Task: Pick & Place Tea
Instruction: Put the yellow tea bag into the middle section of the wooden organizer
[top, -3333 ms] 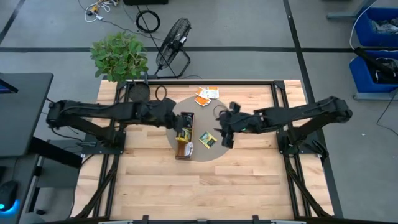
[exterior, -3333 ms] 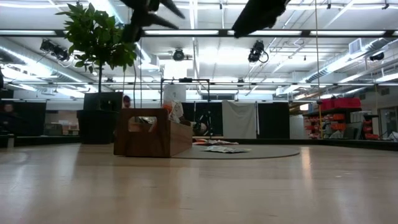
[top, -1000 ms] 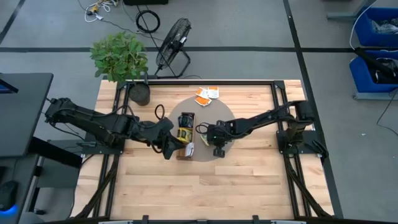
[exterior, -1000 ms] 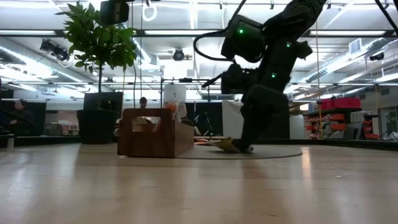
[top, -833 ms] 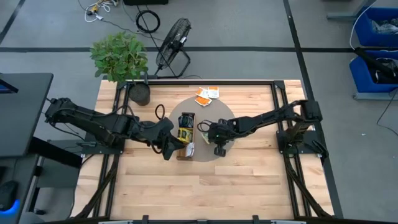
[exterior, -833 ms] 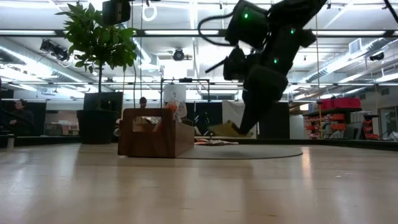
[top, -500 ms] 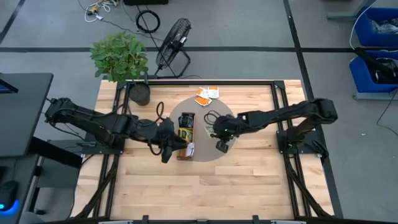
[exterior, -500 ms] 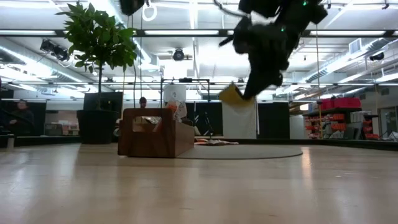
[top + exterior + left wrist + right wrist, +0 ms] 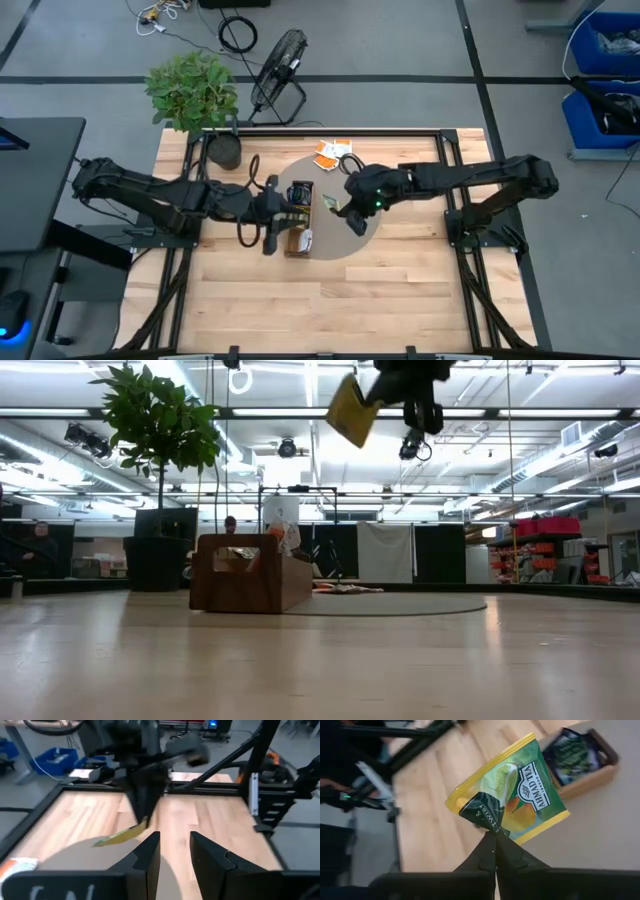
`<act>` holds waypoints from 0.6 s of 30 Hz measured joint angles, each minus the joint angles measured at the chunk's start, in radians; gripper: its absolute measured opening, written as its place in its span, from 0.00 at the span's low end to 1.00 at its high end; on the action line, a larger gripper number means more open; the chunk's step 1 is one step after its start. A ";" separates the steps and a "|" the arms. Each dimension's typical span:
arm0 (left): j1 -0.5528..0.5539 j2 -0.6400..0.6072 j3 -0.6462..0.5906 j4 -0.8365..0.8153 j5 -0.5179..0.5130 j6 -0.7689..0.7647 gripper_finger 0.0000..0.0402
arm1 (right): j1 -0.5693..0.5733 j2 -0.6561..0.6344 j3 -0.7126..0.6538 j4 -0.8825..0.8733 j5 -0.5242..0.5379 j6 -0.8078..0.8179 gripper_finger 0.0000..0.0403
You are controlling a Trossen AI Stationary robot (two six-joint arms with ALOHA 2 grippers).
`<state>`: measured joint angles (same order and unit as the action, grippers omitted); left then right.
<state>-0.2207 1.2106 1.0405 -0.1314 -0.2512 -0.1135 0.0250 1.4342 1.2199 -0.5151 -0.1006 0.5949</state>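
Note:
A yellow-green tea sachet (image 9: 512, 787) is up in the air, with my right gripper (image 9: 352, 207) shut on it; the low view shows the sachet (image 9: 352, 410) high over the table. The brown wooden tray (image 9: 296, 215) sits on the round grey mat (image 9: 338, 243) with dark sachets (image 9: 575, 752) in it. Orange-and-white sachets (image 9: 331, 152) lie on the table at the mat's far edge. One white sachet (image 9: 303, 238) lies in the tray's near end. My left gripper (image 9: 174, 855) is open with nothing between its fingers, by the tray's left side (image 9: 268, 238). My right gripper pinches the sachet's dark green corner (image 9: 487, 825) between its two fingertips. The fingers slant down toward the table's left. The sachet sticks out beyond them, tilted and lifted well clear of the mat and the tray.
A potted plant (image 9: 195, 90) stands at the table's far left corner, and a floor fan (image 9: 278, 62) stands behind the table. A black frame rail (image 9: 320, 130) runs along the far edge. Bare wood (image 9: 330, 300) stretches toward the near edge.
My right gripper has risen from the mat with the yellow-green sachet. The sachet has come off the mat and now hangs high above the table.

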 joint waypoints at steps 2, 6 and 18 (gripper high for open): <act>0.010 0.000 0.000 0.000 0.000 0.044 0.28 | 0.000 0.002 0.027 -0.016 -0.023 0.012 0.00; 0.028 0.000 0.000 0.000 -0.001 0.134 0.33 | -0.002 0.002 0.060 -0.032 -0.073 0.038 0.00; 0.052 0.045 0.003 0.028 0.033 0.261 0.65 | -0.006 0.003 0.070 -0.011 -0.164 0.127 0.00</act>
<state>-0.1692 1.2555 1.0433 -0.1038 -0.2184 0.1475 0.0189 1.4373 1.2896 -0.5258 -0.2643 0.7222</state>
